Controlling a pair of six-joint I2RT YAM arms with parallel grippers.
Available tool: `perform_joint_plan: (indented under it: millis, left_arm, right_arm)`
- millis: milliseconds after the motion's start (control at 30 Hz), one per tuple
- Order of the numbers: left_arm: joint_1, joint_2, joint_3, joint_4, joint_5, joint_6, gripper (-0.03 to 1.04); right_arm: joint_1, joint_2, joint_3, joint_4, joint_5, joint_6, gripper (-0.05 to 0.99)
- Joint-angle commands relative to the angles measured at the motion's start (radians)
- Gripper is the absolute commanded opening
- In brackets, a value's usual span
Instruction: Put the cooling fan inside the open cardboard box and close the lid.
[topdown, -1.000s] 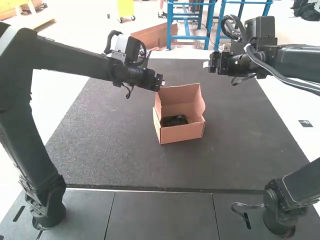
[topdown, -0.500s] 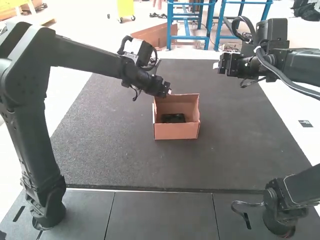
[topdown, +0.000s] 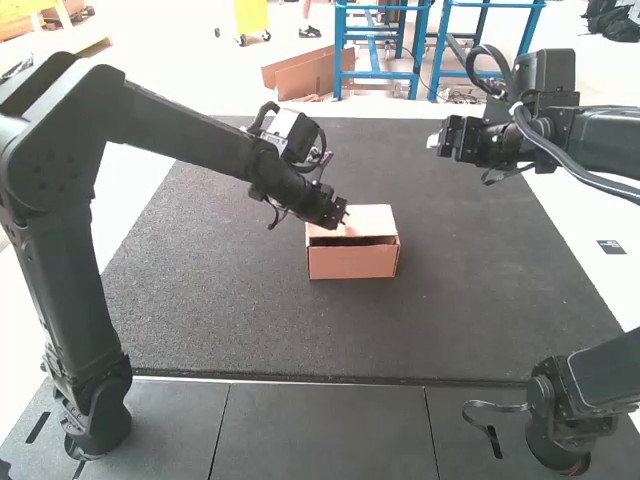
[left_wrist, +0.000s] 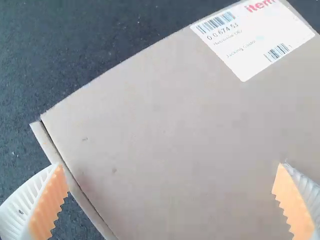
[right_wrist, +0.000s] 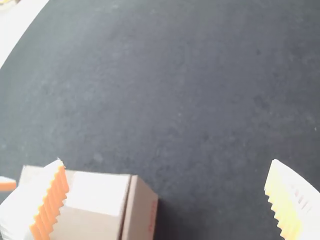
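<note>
High view: left pincer (topdown: 340, 213) sits at the far-left part of the lid (topdown: 365, 218), which lies down flat over the box (topdown: 353, 258). A dark slit shows under the lid's front edge. Whether the pincer touches the lid cannot be confirmed. Left wrist view: its fingers (left_wrist: 47, 202) are spread wide, with the lid directly beneath them and a white label (left_wrist: 255, 37) ahead. Right pincer (topdown: 437, 136) hangs above the black mat (topdown: 200, 270) on the bench, well apart from the box. Its fingers (right_wrist: 50, 197) are spread and hold nothing.
</note>
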Motion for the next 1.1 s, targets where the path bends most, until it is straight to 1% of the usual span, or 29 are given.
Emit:
perform_joint_plan:
  millis: [0,100,167,267,367,400,433,467,500,567,600,667,733,767,800,833,867,900,967,1000,1033,1067]
  left_arm:
    - [-0.028,0.004,-0.057,0.032,-0.011,0.001,0.97]
    - [-0.025,0.003,-0.085,0.064,-0.015,0.007,0.97]
    - [-0.011,-0.005,-0.076,0.066,-0.02,0.009,0.97]
    - [0.032,-0.092,0.006,0.033,-0.022,0.01,0.97]
    - [0.083,-0.204,0.093,0.032,-0.017,0.013,0.97]
    - [0.095,-0.235,0.111,0.026,-0.008,0.019,0.97]
    - [0.104,-0.261,0.118,0.027,0.015,0.035,0.97]
    - [0.113,-0.289,0.118,0.026,0.051,0.039,0.97]
    - [0.119,-0.315,0.115,0.026,0.08,0.036,0.97]
    - [0.124,-0.359,0.101,0.02,0.081,0.01,0.97]
    - [0.126,-0.384,0.095,0.007,0.081,0.007,0.97]
    - [0.129,-0.447,0.082,-0.036,0.08,0.009,0.97]
    - [0.129,-0.503,0.053,-0.043,0.08,0.024,0.97]
    - [0.129,-0.529,0.035,-0.03,0.077,0.053,0.97]
    - [0.129,-0.555,0.009,-0.007,0.055,0.058,0.97]
    - [0.129,-0.583,-0.019,0.023,0.032,0.038,0.97]
    - [0.129,-0.615,-0.05,0.046,-0.009,0.002,0.97]
    - [0.127,-0.649,-0.083,0.089,-0.065,-0.005,0.97]
    - [0.129,-0.717,-0.174,0.214,-0.158,-0.005,0.97]
    - [0.129,-0.747,-0.224,0.293,-0.198,-0.004,0.97]
    - [0.129,-0.782,-0.274,0.343,-0.209,-0.002,0.97]
    - [0.129,-0.824,-0.321,0.386,-0.232,-0.001,0.97]
  right_arm:
    - [-0.013,-0.056,-0.003,-0.012,-0.032,0.015,0.9]
    - [-0.013,-0.063,-0.008,-0.036,-0.038,0.015,0.9]
    - [-0.012,-0.068,-0.009,-0.044,-0.038,0.012,0.9]
    - [-0.007,-0.069,-0.006,-0.047,-0.04,0.009,0.9]
    - [-0.004,-0.069,-0.001,-0.053,-0.038,0.007,0.9]
    - [-0.003,-0.069,0.002,-0.053,-0.037,0.007,0.9]
    - [-0.003,-0.069,0.005,-0.05,-0.032,0.004,0.9]
    - [-0.004,-0.069,0.011,-0.047,-0.029,-0.002,0.91]
    - [-0.004,-0.069,0.015,-0.05,-0.03,-0.031,0.91]
    - [-0.003,-0.069,0.025,-0.066,-0.035,-0.093,0.91]
    - [-0.003,-0.069,0.035,-0.073,-0.032,-0.105,0.91]
    - [-0.006,-0.073,0.066,-0.141,-0.033,-0.126,0.91]
    - [-0.003,-0.096,0.091,-0.15,-0.027,-0.182,0.91]
    - [-0.003,-0.117,0.097,-0.148,-0.027,-0.226,0.91]
    - [-0.003,-0.143,0.097,-0.141,-0.027,-0.28,0.91]
    - [-0.003,-0.172,0.088,-0.133,-0.027,-0.353,0.91]
    - [-0.003,-0.201,0.072,-0.112,-0.012,-0.412,0.91]
    - [-0.003,-0.227,0.052,-0.076,0.013,-0.407,0.91]
    - [-0.007,-0.3,-0.009,0.036,0.059,-0.399,0.91]
    - [-0.009,-0.335,-0.044,0.1,0.092,-0.398,0.91]
    - [-0.01,-0.369,-0.078,0.135,0.1,-0.398,0.91]
    - [-0.012,-0.407,-0.115,0.148,0.106,-0.399,0.91]
